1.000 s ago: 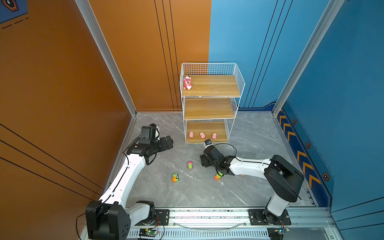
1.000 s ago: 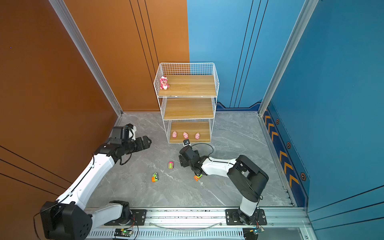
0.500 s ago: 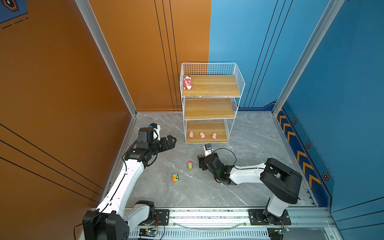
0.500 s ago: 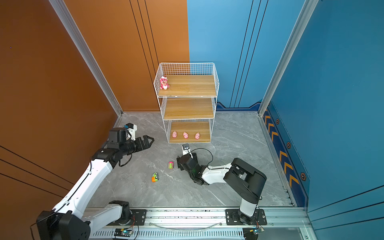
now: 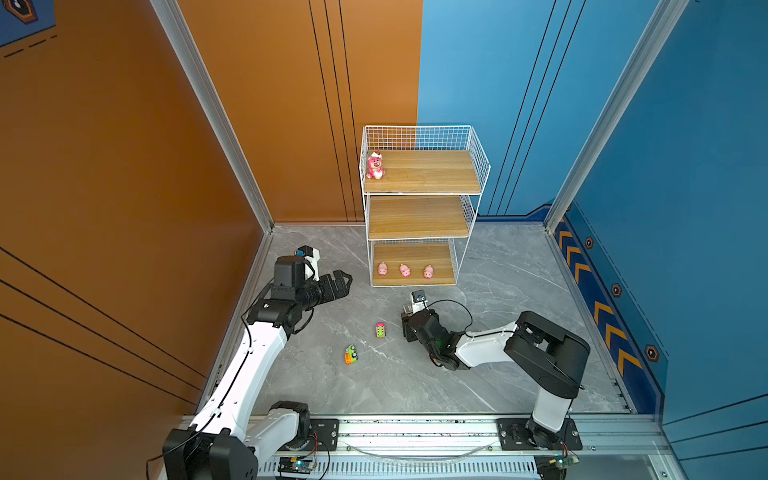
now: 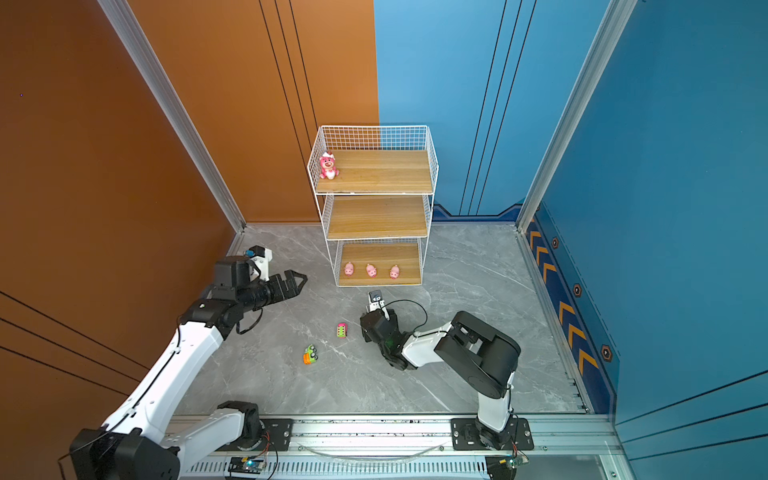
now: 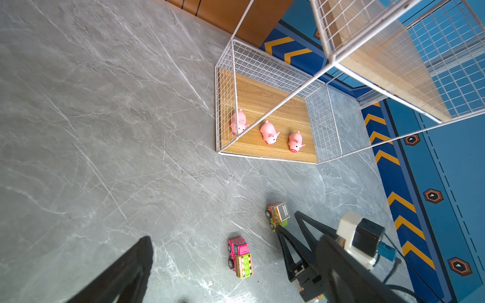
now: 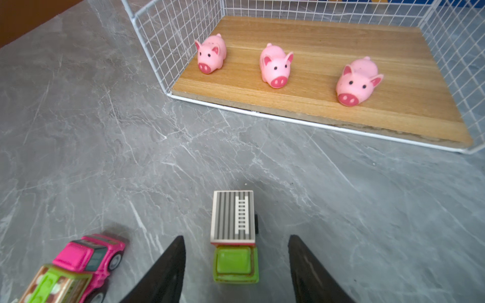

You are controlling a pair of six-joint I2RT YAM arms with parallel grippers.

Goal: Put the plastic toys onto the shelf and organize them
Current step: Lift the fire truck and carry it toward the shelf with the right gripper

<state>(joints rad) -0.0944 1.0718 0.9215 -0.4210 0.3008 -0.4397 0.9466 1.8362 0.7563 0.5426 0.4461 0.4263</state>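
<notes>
Right wrist view: right gripper is low over the floor, jaws apart and straddling the green truck with the striped ladder roof. Daylight on both sides, no contact that I can see. Pad contact lower down is out of frame, so can't rule it out.

Step in hand: grasp of this truck, not yet a hold.

Just beside the gripper on one side sits the pink truck; further out the green-orange car, apart from both.

Ahead of the gripper is the shelf; three pigs line the bottom board, bear is on the top board, middle board bare.

Left gripper hangs wide open, empty, well apart from the toys.

Next: close square on the cab, lift clear, then carry to a free board, likely the middle.
</notes>
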